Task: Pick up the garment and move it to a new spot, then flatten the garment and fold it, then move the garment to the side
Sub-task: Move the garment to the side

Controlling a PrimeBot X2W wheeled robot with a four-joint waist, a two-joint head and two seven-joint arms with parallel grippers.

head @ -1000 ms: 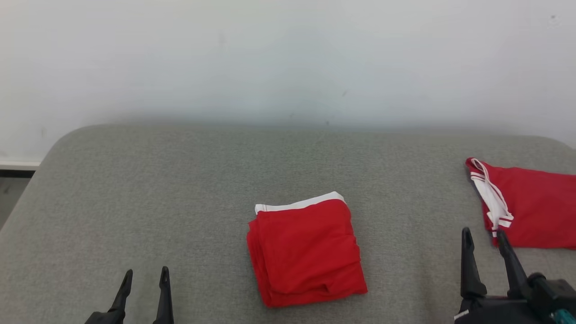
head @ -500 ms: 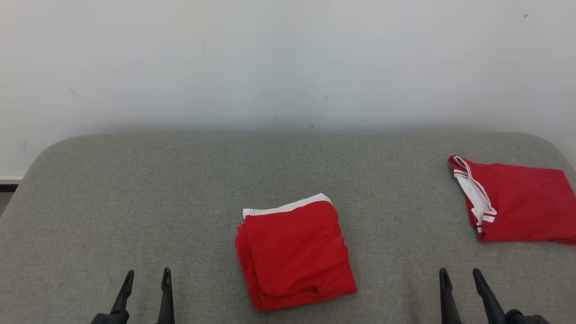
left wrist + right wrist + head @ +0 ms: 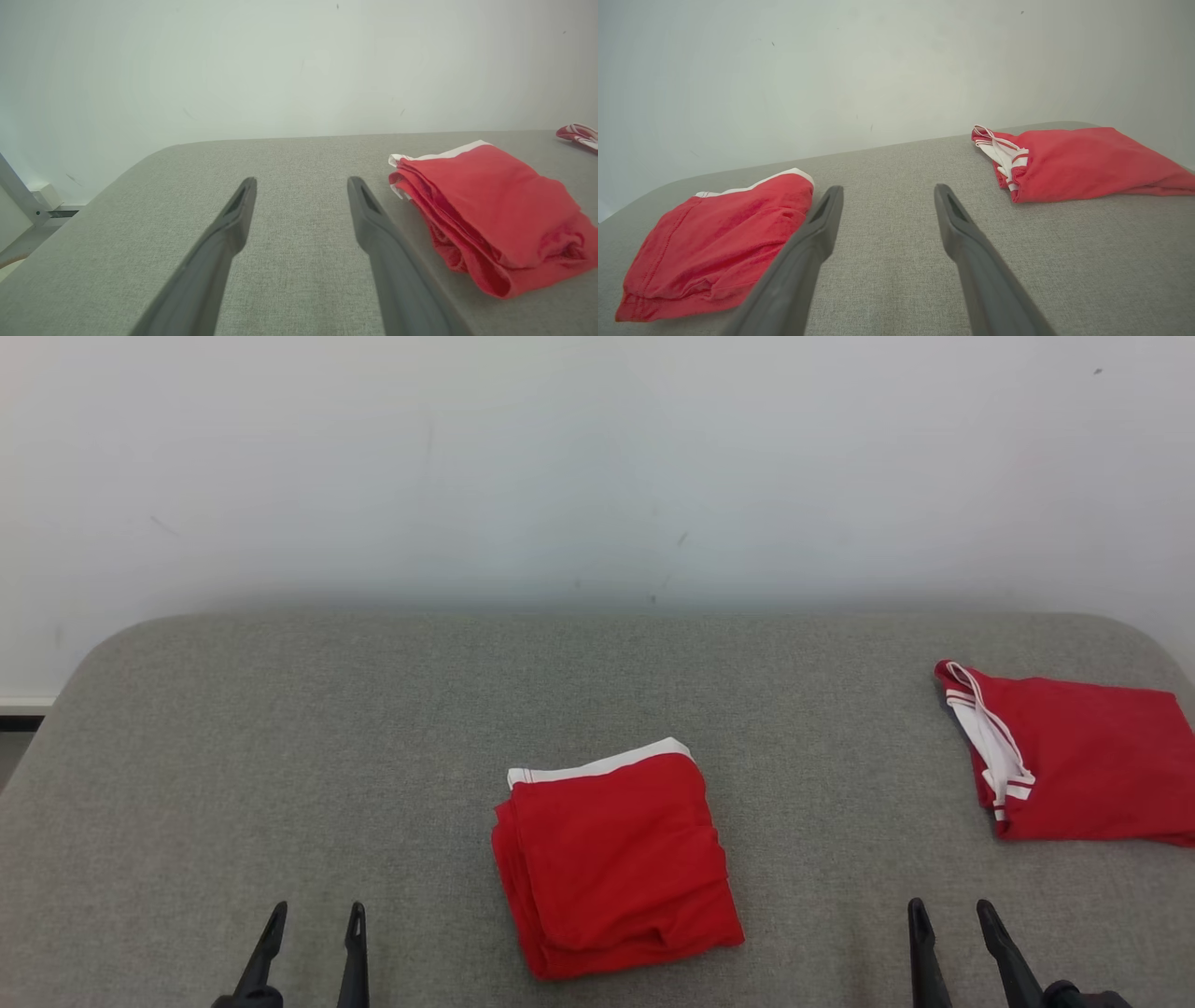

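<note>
Head view, nearest edge first: the left tool [image 3: 317, 910] at 7 o'clock and the right tool [image 3: 950, 907] at 5 o'clock are both sitting low, fingers spread apart and gripping nothing. A second ago the right tool was reaching up with its tips at the white-striped trim of the red garment [image 3: 1083, 761]. Now it is resting back, well apart from that garment, which is lying free at 3 o'clock on the grey tabletop [image 3: 280, 728]. I am reading this as the move-to-the-side step just ending. The folded red shorts [image 3: 616, 863] are lying near centre, untouched. The camera is also pointing slightly differently, and the left tool is keeping its pose.
</note>
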